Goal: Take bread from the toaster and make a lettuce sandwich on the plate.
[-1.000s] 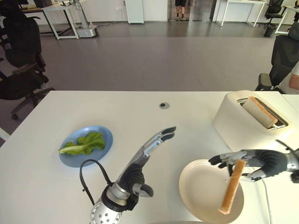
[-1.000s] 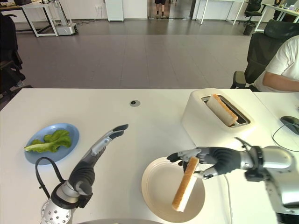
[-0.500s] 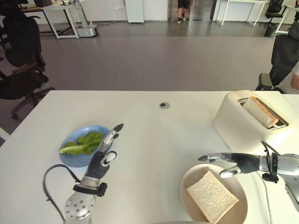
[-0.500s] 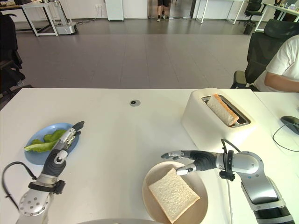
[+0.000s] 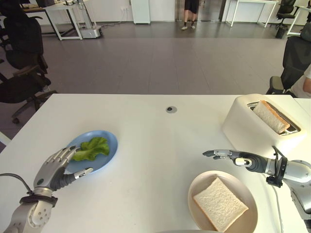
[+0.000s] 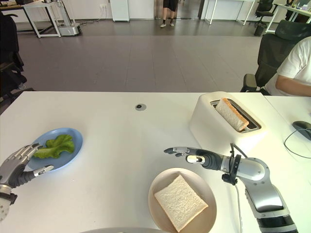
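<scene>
We see the square slice of white bread [image 5: 220,204] lying flat on the round cream plate [image 5: 197,188], near right on the white table [image 5: 155,145]. A second toasted slice [image 5: 271,116] stands tilted in the slot of the white toaster [image 5: 245,130], far right of that plate. Right hand [image 5: 228,155] hangs just beyond the cream plate's far rim, fingers stretched out flat and pointing left, holding nothing. The green lettuce leaf [image 5: 92,148] lies on the round blue plate [image 5: 106,151] at mid left. Left hand [image 5: 57,167] sits at the blue plate's near-left rim, fingers spread wide, tips at the leaf's stem end. We cannot tell if they touch it. Nothing is gripped.
</scene>
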`<act>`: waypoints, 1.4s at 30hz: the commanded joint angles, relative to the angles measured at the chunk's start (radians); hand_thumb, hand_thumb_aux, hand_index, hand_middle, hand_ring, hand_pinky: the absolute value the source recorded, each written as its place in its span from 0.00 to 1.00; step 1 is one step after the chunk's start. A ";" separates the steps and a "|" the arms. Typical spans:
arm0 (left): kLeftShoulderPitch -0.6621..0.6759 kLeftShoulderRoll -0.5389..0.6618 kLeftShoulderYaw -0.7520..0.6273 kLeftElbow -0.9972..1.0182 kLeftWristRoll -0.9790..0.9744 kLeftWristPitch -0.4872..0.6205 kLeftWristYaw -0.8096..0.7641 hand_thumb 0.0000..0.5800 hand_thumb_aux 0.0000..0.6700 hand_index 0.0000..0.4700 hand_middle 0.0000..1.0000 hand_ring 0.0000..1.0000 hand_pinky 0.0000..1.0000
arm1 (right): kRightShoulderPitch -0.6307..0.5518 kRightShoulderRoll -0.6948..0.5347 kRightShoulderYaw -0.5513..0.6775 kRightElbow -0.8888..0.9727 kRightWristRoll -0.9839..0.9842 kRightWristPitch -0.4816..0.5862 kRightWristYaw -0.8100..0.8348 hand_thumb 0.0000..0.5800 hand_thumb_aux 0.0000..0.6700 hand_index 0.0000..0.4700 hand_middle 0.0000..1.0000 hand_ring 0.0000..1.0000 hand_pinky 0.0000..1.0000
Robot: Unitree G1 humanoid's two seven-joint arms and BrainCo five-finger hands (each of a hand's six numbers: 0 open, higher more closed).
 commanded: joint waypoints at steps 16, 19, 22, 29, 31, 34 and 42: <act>-0.438 0.167 -0.316 0.568 -0.019 -0.053 -0.033 0.87 0.64 0.64 0.00 0.00 0.00 | 0.093 0.080 0.065 -0.012 -0.046 -0.017 -0.123 0.00 0.00 0.00 0.00 0.00 0.00; -0.462 0.179 -0.344 0.615 -0.024 -0.072 -0.006 0.82 0.58 0.58 0.00 0.00 0.00 | 0.094 0.080 0.069 -0.012 -0.046 -0.016 -0.126 0.00 0.00 0.00 0.00 0.00 0.00; -0.475 0.185 -0.365 0.637 -0.030 -0.085 0.012 0.81 0.56 0.56 0.00 0.00 0.00 | 0.094 0.079 0.071 -0.013 -0.044 -0.016 -0.126 0.00 0.00 0.00 0.00 0.00 0.00; -0.479 0.200 -0.397 0.628 -0.041 -0.104 0.039 0.87 0.64 0.64 0.00 0.00 0.00 | 0.090 0.075 0.076 -0.012 -0.044 -0.021 -0.119 0.00 0.00 0.00 0.00 0.00 0.00; -0.487 0.201 -0.408 0.633 -0.041 -0.104 0.039 0.97 0.83 0.83 0.00 0.00 0.00 | 0.092 0.076 0.077 -0.015 -0.045 -0.021 -0.120 0.00 0.00 0.00 0.00 0.00 0.00; -0.486 0.200 -0.423 0.643 -0.044 -0.108 0.041 1.00 1.00 1.00 0.00 0.00 0.00 | 0.089 0.076 0.080 -0.015 -0.044 -0.023 -0.119 0.00 0.00 0.00 0.00 0.00 0.00; -0.478 0.201 -0.449 0.633 -0.054 -0.116 0.071 1.00 1.00 1.00 0.00 0.00 0.00 | 0.086 0.074 0.082 -0.008 -0.045 -0.029 -0.119 0.00 0.00 0.00 0.00 0.00 0.00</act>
